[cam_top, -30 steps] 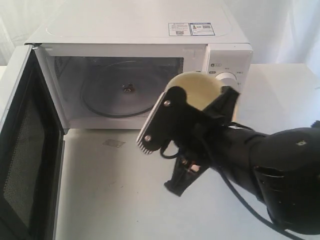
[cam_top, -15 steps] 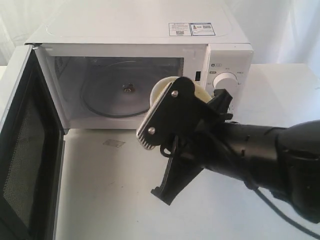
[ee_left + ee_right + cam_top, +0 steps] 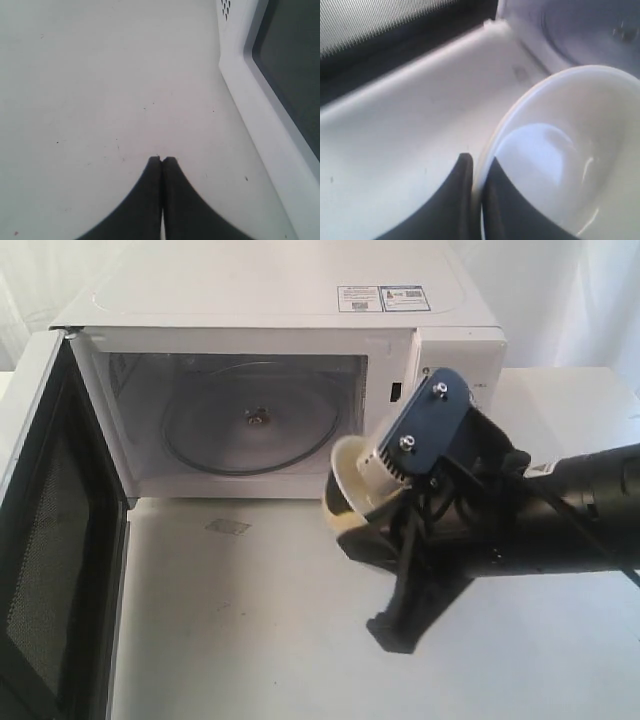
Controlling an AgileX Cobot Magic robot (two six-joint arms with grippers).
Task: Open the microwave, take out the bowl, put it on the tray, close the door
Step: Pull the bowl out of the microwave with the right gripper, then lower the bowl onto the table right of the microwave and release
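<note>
While the right arm's black gripper (image 3: 478, 167) pinches the rim of the small, cream, smooth-walled bowl (image 3: 350, 485), one finger inside the wall and one outside, the bowl hangs tilted on its side clear of the white counter (image 3: 230, 640). It sits at the gripper's tips, just outside the open cavity of the white boxy microwave (image 3: 270, 300). The white door (image 3: 40, 540), with its dark window, stands swung wide, well off beyond the bowl from this gripper. The left gripper (image 3: 161, 160) has its fingers pressed together on nothing, well above the counter with the door just beside it. No tray shows in any view.

The hold is a thin pinch on a slick rim. I judge the bowl may pivot or slip out if the wrist turns sharply. A careless swing could also knock it against the microwave's front, which lies close beyond the gripper.
</note>
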